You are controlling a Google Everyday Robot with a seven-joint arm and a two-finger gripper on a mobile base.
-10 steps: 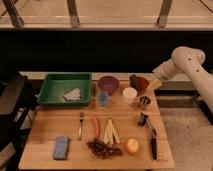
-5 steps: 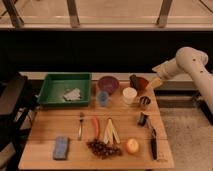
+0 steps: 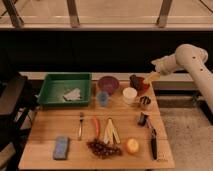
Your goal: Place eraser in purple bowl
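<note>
Camera view looks down on a wooden desk (image 3: 45,125) crowded with things. The largest container, a green tray (image 3: 55,82) at the back left, holds one crumpled white piece (image 3: 73,94). Just right of it sits the purple bowl (image 3: 108,83), and further right a red-orange bowl (image 3: 144,87). The eraser (image 3: 134,80), a dark chunky block, is at that bowl's left rim, well apart from the purple bowl; whether it lies in the red-orange bowl or just beside it cannot be told. In front of the bowls stand a blue cup (image 3: 102,98) and a white cup (image 3: 129,95), their insides hidden.

From the right a white arm (image 3: 187,55) reaches in, bent, its forearm sloping down to the left. Its pincer (image 3: 149,78) hangs over the red-orange bowl, just right of the eraser; wide or narrow, I cannot tell.

Counted: one tray, two bowls, two cups, one blue sponge (image 3: 61,147), one bunch of grapes (image 3: 102,147), one black tool (image 3: 153,141), one orange (image 3: 132,145), one carrot (image 3: 95,126), one fork (image 3: 80,125), one dark cylinder (image 3: 145,102)
</note>
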